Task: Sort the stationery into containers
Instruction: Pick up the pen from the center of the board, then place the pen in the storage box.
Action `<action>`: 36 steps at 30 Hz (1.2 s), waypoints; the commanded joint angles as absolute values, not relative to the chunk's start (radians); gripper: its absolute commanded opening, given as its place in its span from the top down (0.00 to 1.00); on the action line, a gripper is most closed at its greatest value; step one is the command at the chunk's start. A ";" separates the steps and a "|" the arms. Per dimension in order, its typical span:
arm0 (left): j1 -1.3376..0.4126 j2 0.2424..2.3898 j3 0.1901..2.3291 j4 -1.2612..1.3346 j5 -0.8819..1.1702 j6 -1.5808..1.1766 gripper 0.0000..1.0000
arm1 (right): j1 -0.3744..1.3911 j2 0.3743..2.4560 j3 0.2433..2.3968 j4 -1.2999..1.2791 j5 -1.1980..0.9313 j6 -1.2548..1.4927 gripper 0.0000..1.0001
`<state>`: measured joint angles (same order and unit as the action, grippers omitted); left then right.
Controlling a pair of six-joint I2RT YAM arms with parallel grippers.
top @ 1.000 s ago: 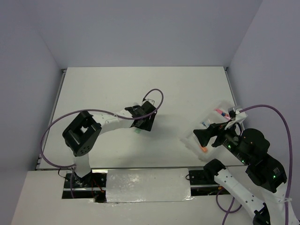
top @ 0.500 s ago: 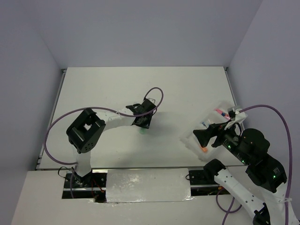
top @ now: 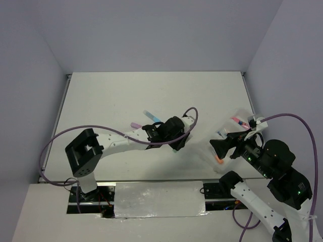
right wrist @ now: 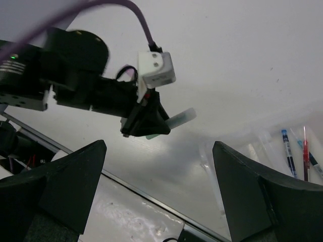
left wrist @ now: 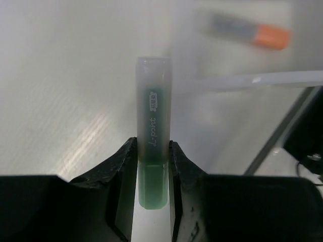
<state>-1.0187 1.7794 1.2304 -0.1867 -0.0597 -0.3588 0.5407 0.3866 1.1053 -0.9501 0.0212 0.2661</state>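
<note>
White table (top: 126, 91): left gripper (left wrist: 153, 146), now clamped on green highlighter (left wrist: 153, 116), has swung toward tray (top: 238, 115); right gripper (right wrist: 159, 186) open.

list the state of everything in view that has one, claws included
left claw, shut on the green highlighter
green highlighter, cap on, clamped near its green end
right claw, open, holding nothing
tray, holding pens, room left
blue pen, lying in the tray
red pen, lying in the tray
blue highlighter, loose on the table
purple highlighter, loose on the table
</note>
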 commanded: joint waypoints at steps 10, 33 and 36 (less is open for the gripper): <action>-1.011 1.830 1.514 -0.029 0.504 0.130 0.91 | 0.545 0.361 1.229 -0.986 0.014 0.219 0.06; -1.120 2.192 1.902 -0.255 0.488 0.374 0.66 | 0.545 0.345 1.448 -1.091 0.061 0.219 0.06; -1.120 2.191 1.896 -0.224 0.457 0.350 0.51 | 0.545 0.348 1.445 -1.089 0.060 0.219 0.06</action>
<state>-1.1217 2.2017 1.8763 -0.2806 0.4835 0.3599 0.5407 0.3397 1.4471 -1.0904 0.0647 0.2260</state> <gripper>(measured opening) 0.458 0.938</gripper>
